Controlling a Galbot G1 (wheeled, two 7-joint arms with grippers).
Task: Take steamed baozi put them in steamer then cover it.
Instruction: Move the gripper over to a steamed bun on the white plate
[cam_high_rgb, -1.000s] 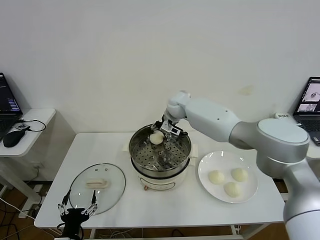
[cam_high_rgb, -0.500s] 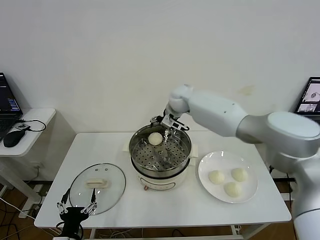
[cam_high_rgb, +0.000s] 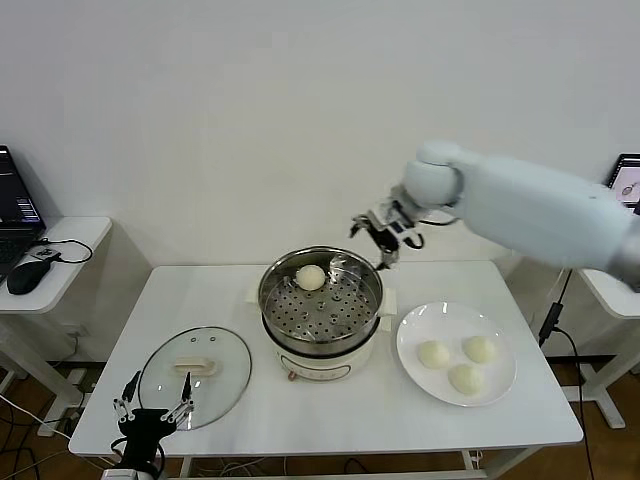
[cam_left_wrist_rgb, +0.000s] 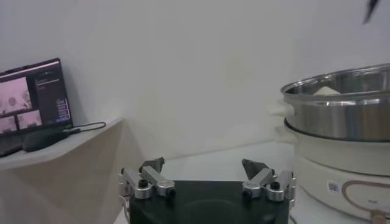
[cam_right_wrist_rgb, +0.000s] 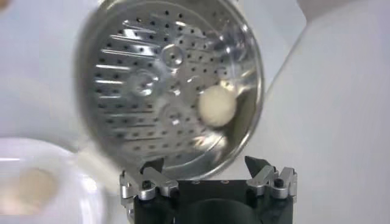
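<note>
I see my right end effector (cam_high_rgb: 385, 235) in the air above the far right rim of the steamer (cam_high_rgb: 320, 335), fingers spread and carrying nothing. One steamed baozi (cam_high_rgb: 311, 278) sits on the perforated tray at the far side of the pot; three more baozi (cam_high_rgb: 433, 353) lie on the white plate (cam_high_rgb: 500, 330) just right of it. The glass cover (cam_high_rgb: 195, 372) rests flat on the surface (cam_high_rgb: 330, 415) to the left. My left end effector (cam_high_rgb: 153, 415) waits released at the near edge, beside the cover.

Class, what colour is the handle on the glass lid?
Cream-white handle, clearest in the head view.
</note>
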